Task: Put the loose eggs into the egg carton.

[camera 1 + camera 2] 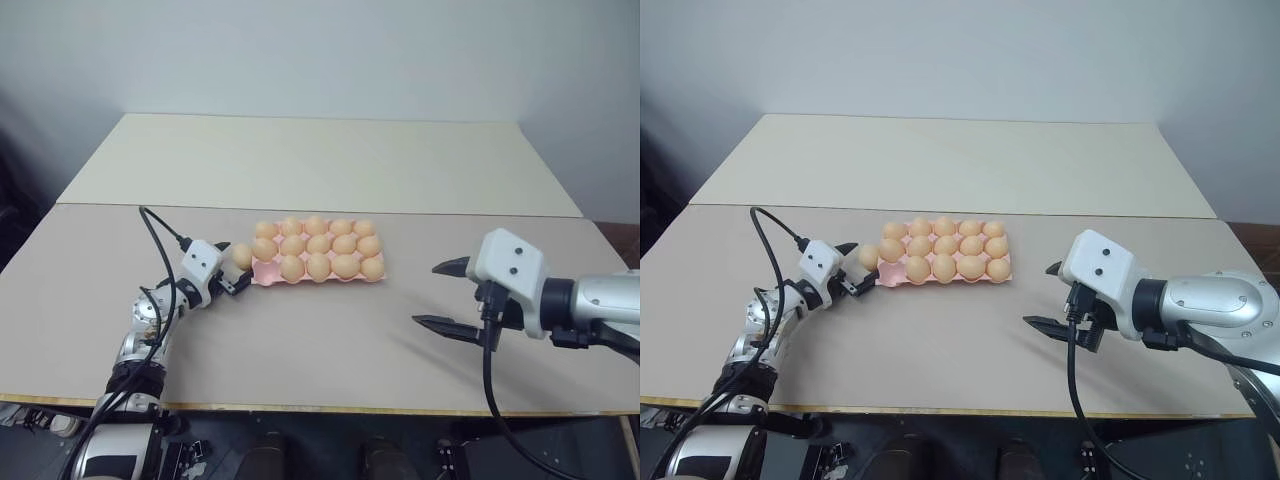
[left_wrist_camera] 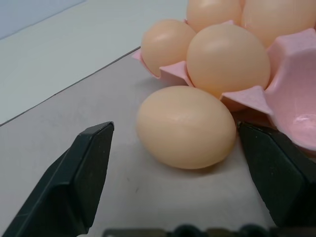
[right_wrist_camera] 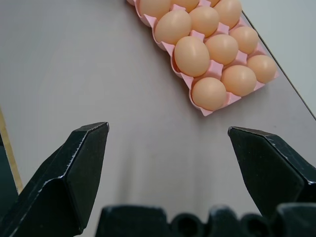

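Left gripper (image 1: 236,283) wide open round the last loose egg (image 1: 242,256) by the egg carton (image 1: 268,273), right gripper (image 1: 447,296) open w/ nothing; a bump could roll it off

We look along the right gripper (image 3: 168,143), its two black fingers (image 3: 69,173) spread wide above the bare grey tabletop (image 3: 74,64). Well ahead of the fingertips lies the pale pink egg carton (image 3: 197,106), set slantwise to the gripper, its visible cups filled with tan-orange eggs (image 3: 192,55). Beyond the carton a seam crosses the tabletop.
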